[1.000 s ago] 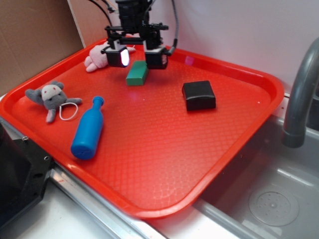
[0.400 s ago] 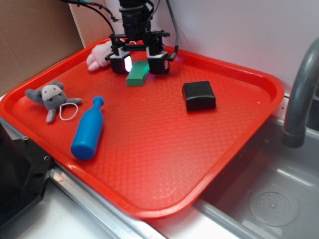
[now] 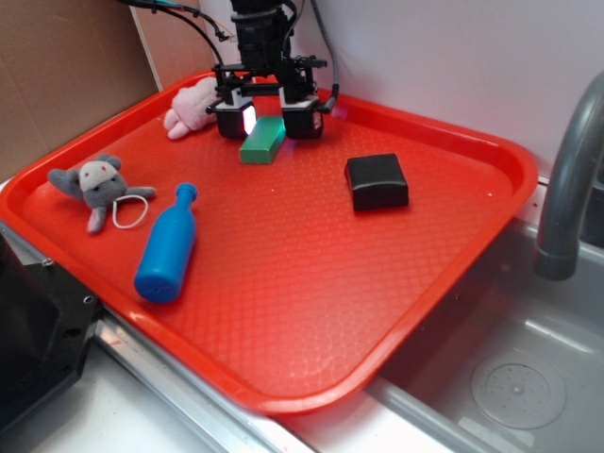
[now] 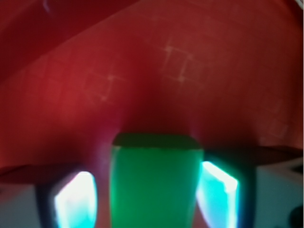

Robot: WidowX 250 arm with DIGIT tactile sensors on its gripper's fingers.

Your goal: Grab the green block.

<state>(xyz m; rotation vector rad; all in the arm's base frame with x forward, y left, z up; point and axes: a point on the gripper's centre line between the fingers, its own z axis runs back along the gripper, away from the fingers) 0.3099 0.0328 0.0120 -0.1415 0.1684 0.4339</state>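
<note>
The end effector (image 3: pixel 264 121) is straddling the block (image 3: pixel 262 140) at the tray's (image 3: pixel 311 283) 12 o'clock, spread, pads (image 4: pixel 218 187) flanking without pinching. The block is looking rigid, light and matte, so squeezing its long flat sides should hold.

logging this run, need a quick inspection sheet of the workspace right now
surface: red tray, textured, lying partly over a sink
job's things: green block lying flat at the tray's far side, between the fingers
clutter: black box right of the block; blue bottle on its side; grey plush near the left rim; pink plush at the far left corner
grippers: gripper low over the block, open, a gap on the left side only in the wrist view
cables: black cables running up from the arm
surroundings: grey faucet at right, cardboard at left, white wall behind
</note>
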